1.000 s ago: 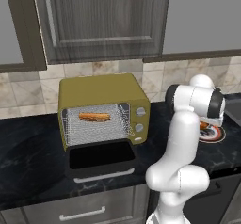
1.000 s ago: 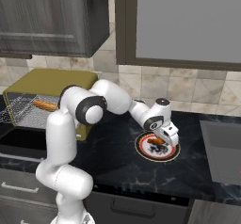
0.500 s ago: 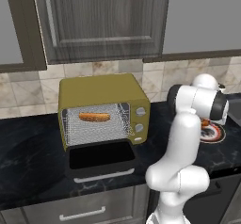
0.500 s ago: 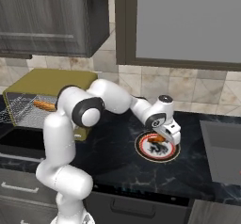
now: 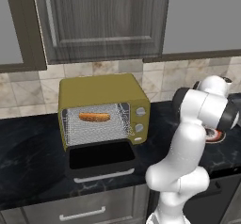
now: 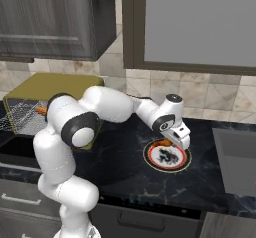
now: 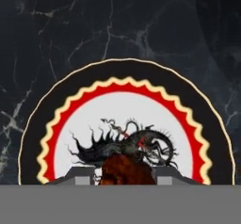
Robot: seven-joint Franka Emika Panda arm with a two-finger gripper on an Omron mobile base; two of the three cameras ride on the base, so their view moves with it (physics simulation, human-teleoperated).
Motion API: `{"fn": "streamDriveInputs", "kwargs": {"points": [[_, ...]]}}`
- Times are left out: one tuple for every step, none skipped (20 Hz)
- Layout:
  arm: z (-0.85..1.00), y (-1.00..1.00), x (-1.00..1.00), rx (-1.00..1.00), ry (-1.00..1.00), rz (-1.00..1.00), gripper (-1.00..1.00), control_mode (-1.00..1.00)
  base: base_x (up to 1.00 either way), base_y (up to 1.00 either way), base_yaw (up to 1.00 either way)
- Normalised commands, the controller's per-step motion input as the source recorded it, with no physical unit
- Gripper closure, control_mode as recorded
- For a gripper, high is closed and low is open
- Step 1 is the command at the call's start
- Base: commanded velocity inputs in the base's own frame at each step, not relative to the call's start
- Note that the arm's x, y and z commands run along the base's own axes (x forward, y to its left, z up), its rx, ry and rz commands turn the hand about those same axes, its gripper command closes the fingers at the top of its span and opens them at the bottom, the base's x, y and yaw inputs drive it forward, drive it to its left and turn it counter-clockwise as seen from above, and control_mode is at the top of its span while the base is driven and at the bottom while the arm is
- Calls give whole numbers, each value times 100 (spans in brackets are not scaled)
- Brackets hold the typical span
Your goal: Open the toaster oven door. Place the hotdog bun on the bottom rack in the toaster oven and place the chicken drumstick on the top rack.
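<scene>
Oven: the toaster oven (image 5: 101, 103) sits on the black counter (image 5: 28, 148), its toaster oven door (image 5: 100, 158) dropped flat, and the hotdog bun (image 5: 94, 117) is already lying on a rack inside.
Drumstick: the chicken drumstick (image 7: 126, 169) hangs above the dragon-patterned plate (image 7: 37, 124), pinched between the fingertips (image 7: 81, 175); in the right base view it peeks out orange-brown at the gripper (image 6: 172, 141).
Grip: jaws closed on the meat, narrow, one pad on each side.
Handling: looks light, firm, rounded and maybe greasy, so it could twist or slip in the pinch.
Hold point: the thick fleshy middle seems safest, not a tapering end.
Next: lift clear, swing over to the oven's top rack.
</scene>
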Motion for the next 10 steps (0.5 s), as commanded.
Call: {"fn": "streamDriveInputs", "kwargs": {"points": [[24,43,-36,0,-12,0,100,-100,0,0,0],[27,42,-36,0,-11,0,100,-100,0,0,0],[29,41,-35,0,-9,0,100,-100,0,0,0],[32,40,-35,0,-8,0,100,-100,0,0,0],[36,39,-31,0,-7,0,100,-100,0,0,0],[39,38,-30,0,-8,0,100,-100,0,0,0],[39,39,-32,0,-6,0,100,-100,0,0,0],[36,42,-34,-1,-3,0,100,-100,0,0,0],[33,47,-36,-4,-9,0,100,-100,0,0,0],[31,49,-36,-3,-9,0,100,-100,0,0,0]]}}
